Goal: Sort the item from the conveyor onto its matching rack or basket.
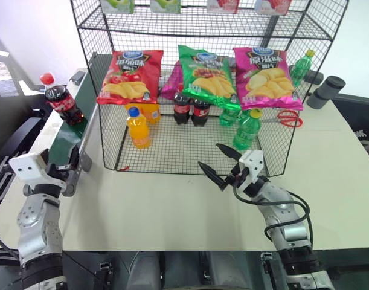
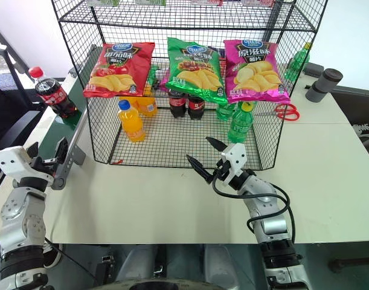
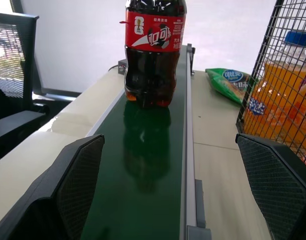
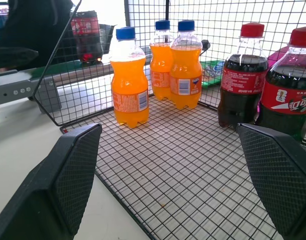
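In the left eye view, the cola bottle (image 1: 62, 101) was seen upright on the conveyor (image 1: 68, 138), well beyond the left gripper (image 1: 54, 171), which was held at the belt's near end. The right gripper (image 1: 220, 164) was held over the desk (image 1: 172, 205) just in front of the wire-mesh rack (image 1: 196, 90), its fingers (image 1: 209, 175) spread wide and empty.

In the left wrist view, the cola bottle was seen straight ahead between the two parted fingers (image 3: 75, 185), well apart from them, with nothing gripped.

In the right wrist view, the fingers (image 4: 67, 175) were seen apart at the rack's open front. Ahead of them, three orange soda bottles (image 4: 129, 85) stood on the mesh floor, and two shelved cola bottles (image 4: 243, 80) stood nearer the other finger.
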Robot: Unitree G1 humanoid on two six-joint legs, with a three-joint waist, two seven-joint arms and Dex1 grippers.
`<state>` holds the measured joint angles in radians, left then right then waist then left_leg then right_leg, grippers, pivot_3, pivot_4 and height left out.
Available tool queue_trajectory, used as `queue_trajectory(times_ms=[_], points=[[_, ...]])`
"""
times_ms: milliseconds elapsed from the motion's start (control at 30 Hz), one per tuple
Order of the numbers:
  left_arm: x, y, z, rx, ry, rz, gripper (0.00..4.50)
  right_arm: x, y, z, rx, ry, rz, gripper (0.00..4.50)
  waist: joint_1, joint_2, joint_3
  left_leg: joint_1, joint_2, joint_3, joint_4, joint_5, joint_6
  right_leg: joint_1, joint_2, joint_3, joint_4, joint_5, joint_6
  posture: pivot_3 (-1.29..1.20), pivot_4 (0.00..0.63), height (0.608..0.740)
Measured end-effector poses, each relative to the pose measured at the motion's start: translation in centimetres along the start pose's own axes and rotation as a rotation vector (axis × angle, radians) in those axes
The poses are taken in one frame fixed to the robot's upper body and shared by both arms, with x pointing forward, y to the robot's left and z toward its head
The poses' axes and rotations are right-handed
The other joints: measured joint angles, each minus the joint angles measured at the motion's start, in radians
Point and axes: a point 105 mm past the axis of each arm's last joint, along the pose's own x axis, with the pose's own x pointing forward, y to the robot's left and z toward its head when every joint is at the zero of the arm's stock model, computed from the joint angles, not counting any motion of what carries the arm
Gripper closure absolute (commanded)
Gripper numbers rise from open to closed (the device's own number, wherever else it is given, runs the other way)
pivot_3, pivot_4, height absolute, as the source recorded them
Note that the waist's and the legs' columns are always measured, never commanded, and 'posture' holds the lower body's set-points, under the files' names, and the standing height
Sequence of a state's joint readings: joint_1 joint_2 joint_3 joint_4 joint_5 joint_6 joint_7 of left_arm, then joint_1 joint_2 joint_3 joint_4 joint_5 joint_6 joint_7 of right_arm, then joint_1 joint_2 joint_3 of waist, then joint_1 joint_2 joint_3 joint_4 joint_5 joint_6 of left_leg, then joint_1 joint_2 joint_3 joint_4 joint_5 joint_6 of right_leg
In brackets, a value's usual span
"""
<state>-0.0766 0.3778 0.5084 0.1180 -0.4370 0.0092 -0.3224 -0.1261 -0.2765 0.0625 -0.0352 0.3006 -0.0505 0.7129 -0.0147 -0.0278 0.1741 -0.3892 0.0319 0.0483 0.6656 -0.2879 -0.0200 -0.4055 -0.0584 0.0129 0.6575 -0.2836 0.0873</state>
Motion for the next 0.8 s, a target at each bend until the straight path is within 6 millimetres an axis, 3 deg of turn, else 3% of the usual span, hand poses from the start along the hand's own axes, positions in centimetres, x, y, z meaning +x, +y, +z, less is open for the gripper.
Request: queue_trajectory(times_ms=[800], points=[[-0.1,1.5,0.8,0.05,-0.012,0.072,0.0,0.5,0.0,0.0,0.001,-0.001,0.011,0.03,0.0,0.0,0.0,0.0,0.0,0.0,0.0,0.0,0.0,0.0,-0.001,0.0,0.0,0.0,0.0,0.0,0.15,0.74]])
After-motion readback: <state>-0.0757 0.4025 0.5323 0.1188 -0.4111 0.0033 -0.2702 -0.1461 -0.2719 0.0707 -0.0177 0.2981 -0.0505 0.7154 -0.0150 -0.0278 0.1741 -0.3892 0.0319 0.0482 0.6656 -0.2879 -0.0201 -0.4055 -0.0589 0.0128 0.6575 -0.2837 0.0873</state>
